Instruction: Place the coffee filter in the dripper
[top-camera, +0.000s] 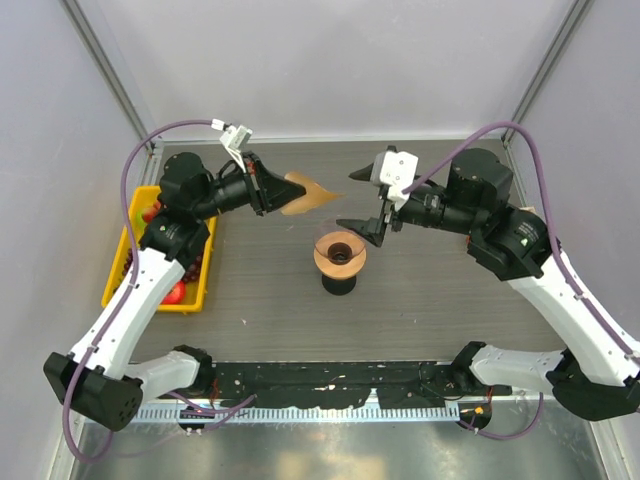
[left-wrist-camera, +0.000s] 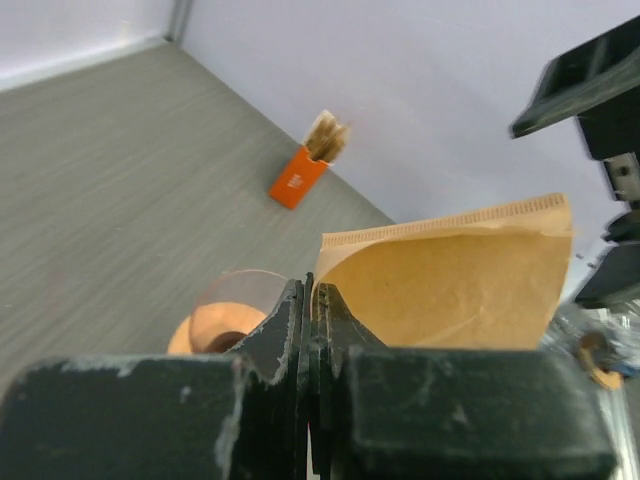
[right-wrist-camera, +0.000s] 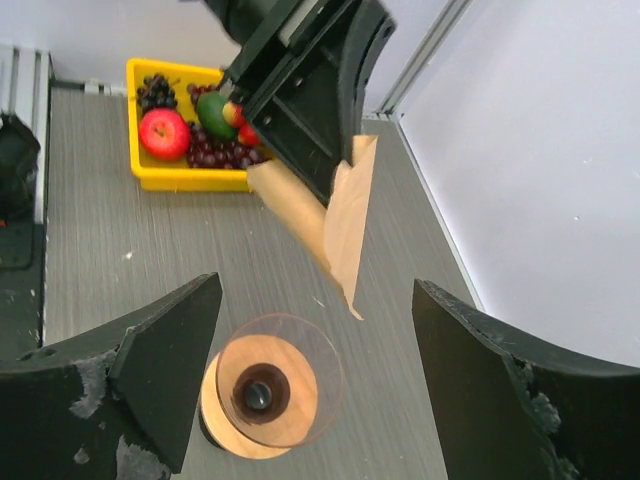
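The left fingers (left-wrist-camera: 285, 335) are pinched tight on one corner of the filter (top-camera: 305, 195), a thin tan paper fan with a crimped seam. It hangs in the air at eleven o'clock from the dripper (top-camera: 340, 252), a clear funnel with a tan wooden collar mid-desk (top-camera: 260, 300). The right fingers (right-wrist-camera: 165, 350) are spread wide and empty.

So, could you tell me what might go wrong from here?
The tan paper coffee filter is pinched flat at one edge by the shut left gripper, so it may land folded, not seated in the clear funnel dripper. The open right gripper hangs near that dripper on its narrow black base; a nudge might tip it.
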